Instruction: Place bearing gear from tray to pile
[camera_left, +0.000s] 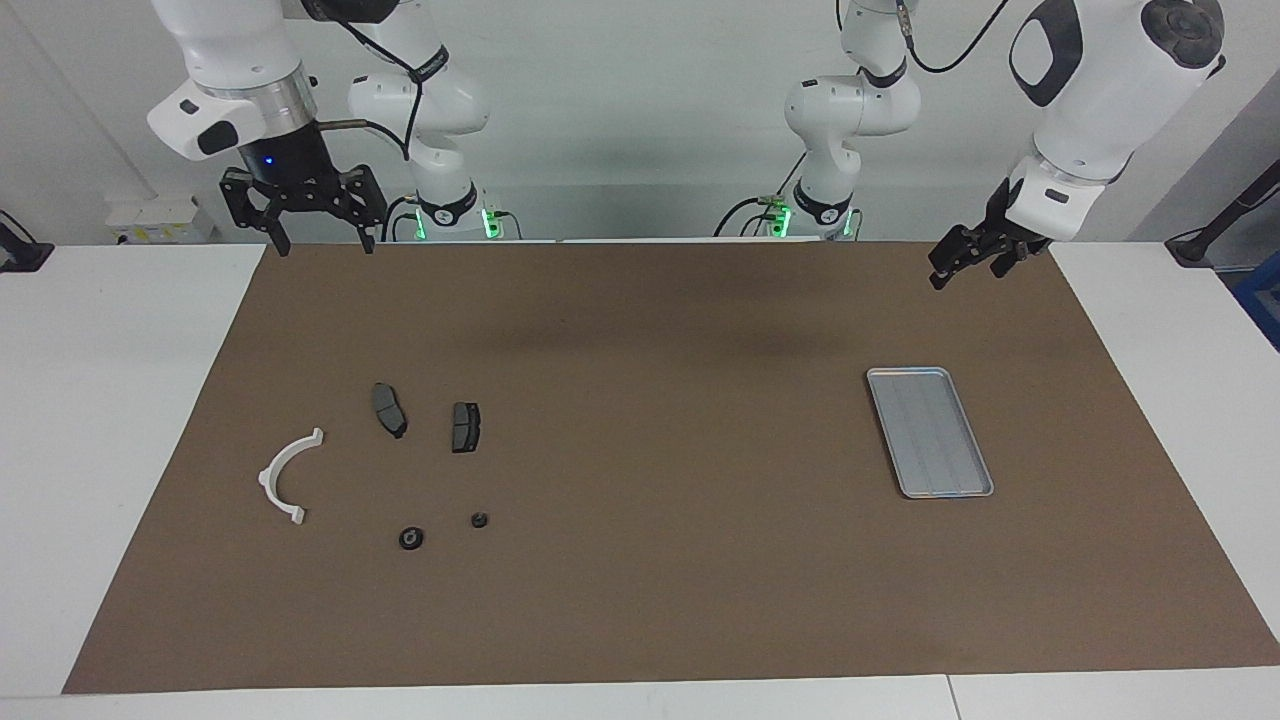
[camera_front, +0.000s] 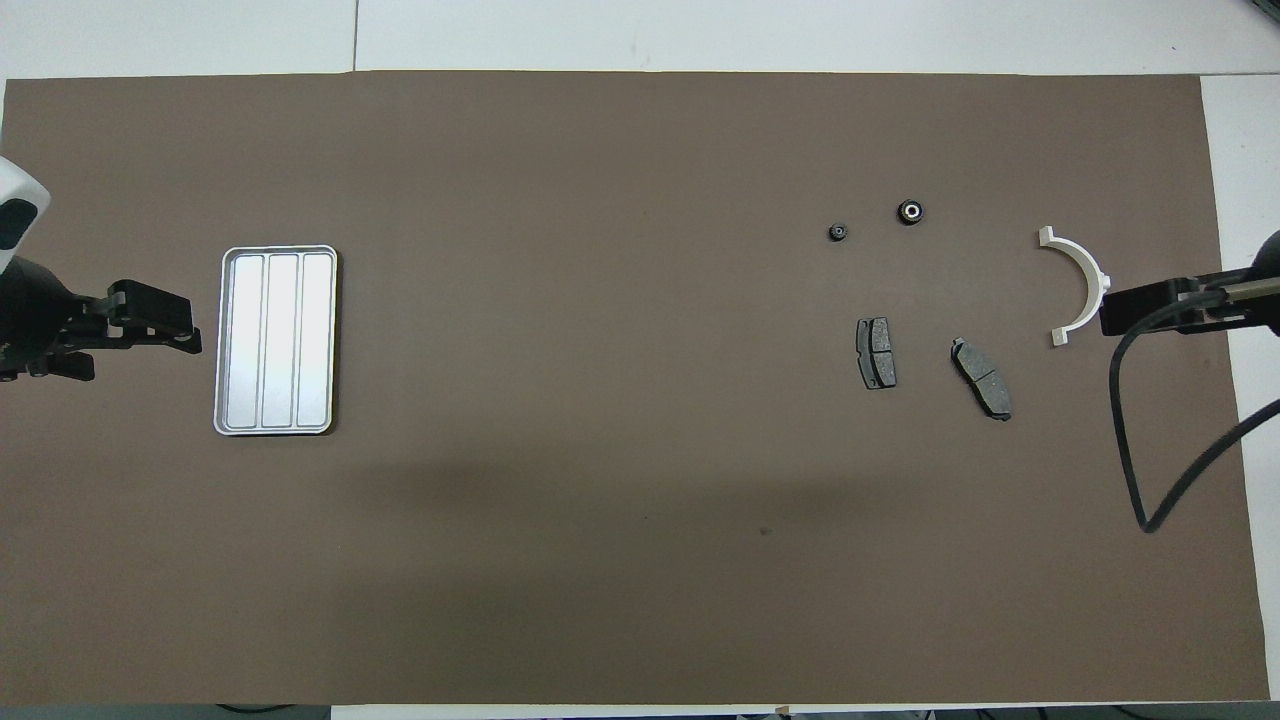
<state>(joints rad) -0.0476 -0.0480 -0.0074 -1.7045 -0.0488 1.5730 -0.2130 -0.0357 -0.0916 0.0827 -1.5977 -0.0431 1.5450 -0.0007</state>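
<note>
Beside the pile (camera_left: 380, 440) lay two bearing gears (camera_left: 412, 538); the tray (camera_left: 930, 432) held nothing — only the facing view showed the right tool (camera_left: 318, 238) spread open, the left tool (camera_left: 968, 262) empty, its gap wide.

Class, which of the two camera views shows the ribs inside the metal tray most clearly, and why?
The overhead view: it looks almost straight down on the tray, so its lengthwise ribs, raised rim and bare inside show plainly. The facing view shows the tray at a slant, its ribs only as faint lines.

Bright, even overhead light; soft blurred arm shadows on the brown mat (camera_left: 640, 560), glare whitening the tray (camera_front: 277, 340).
</note>
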